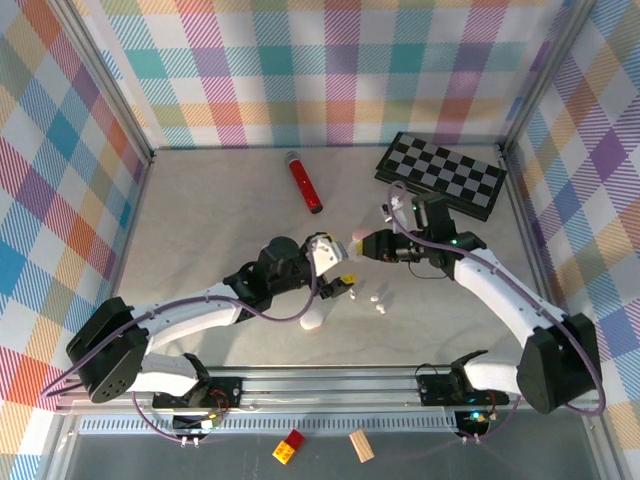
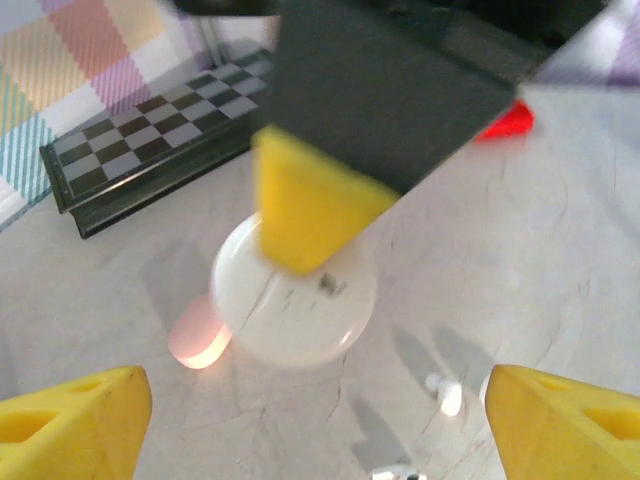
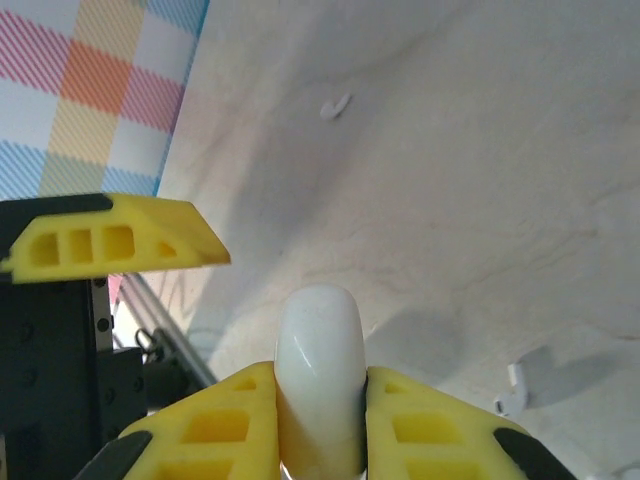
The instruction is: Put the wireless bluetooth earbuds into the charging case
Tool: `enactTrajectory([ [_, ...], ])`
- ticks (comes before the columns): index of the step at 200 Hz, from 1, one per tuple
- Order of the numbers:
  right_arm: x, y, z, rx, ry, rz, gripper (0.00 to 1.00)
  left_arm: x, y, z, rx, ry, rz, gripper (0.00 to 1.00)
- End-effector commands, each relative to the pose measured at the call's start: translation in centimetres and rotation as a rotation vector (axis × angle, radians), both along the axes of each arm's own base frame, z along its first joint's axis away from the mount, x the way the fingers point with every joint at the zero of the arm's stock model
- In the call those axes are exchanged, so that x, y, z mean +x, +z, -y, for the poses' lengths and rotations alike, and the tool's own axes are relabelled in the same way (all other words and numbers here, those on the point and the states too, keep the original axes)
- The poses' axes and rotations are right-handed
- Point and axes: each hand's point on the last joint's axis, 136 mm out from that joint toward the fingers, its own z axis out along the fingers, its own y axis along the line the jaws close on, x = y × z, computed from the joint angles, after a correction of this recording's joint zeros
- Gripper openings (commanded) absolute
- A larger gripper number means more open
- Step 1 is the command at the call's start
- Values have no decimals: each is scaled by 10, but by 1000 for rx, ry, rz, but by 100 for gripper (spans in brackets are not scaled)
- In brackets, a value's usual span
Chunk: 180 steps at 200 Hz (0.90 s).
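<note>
- The right gripper [image 3: 320,390] is clenched on a white, pill-shaped charging case [image 3: 320,335]. The case sticks straight out from between the yellow fingers, its long axis in line with them, and is lifted off the table [image 1: 220,220].
- The left gripper [image 2: 320,430] has its jaws spread wide with nothing in them. It faces the case's broad side from close by, and I see no contact between them.
- Three tiny white earbuds [image 1: 373,298] lie loose on the table, below the case and just to its arm-base side, each a little apart from the others.
- To my eye the empty left gripper is the nearer one to them. The earbuds sit lower than its jaws and off toward its right finger, so it would have to drop away from the case to reach one.
- I cannot tell whether the case is open, since no socket shows.
- A pink patch [image 2: 200,335] sits against the case's rim. It may be part of the case or a separate thing.
- The earbuds are too small to read which way their stems point.
- A pale rounded thing [image 1: 312,318] lies farther to the arm-base side of the case, possibly a second case.
</note>
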Motion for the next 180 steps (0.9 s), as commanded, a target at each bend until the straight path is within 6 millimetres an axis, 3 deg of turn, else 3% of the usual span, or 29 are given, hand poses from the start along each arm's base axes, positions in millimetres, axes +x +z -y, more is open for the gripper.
enactTrajectory([
  [1,12,22,14,-2,-42,163,17,6,44,-7,-305,-12,-88,87],
  [49,-9,93,14,151,17,476,18,19,81,-16,-636,-141,-299,79],
  [65,-17,107,13,183,40,547,17,21,92,-15,-697,-208,-339,75],
  [88,-22,118,9,216,85,590,17,5,106,-7,-719,-353,-331,76],
  [107,-23,126,3,261,122,615,17,-6,104,-4,-696,-374,-276,79],
  [132,-23,132,-4,300,171,627,16,-17,106,-3,-671,-373,-242,100],
  [180,-40,142,-16,362,308,660,17,-34,108,6,-624,-427,-228,99],
])
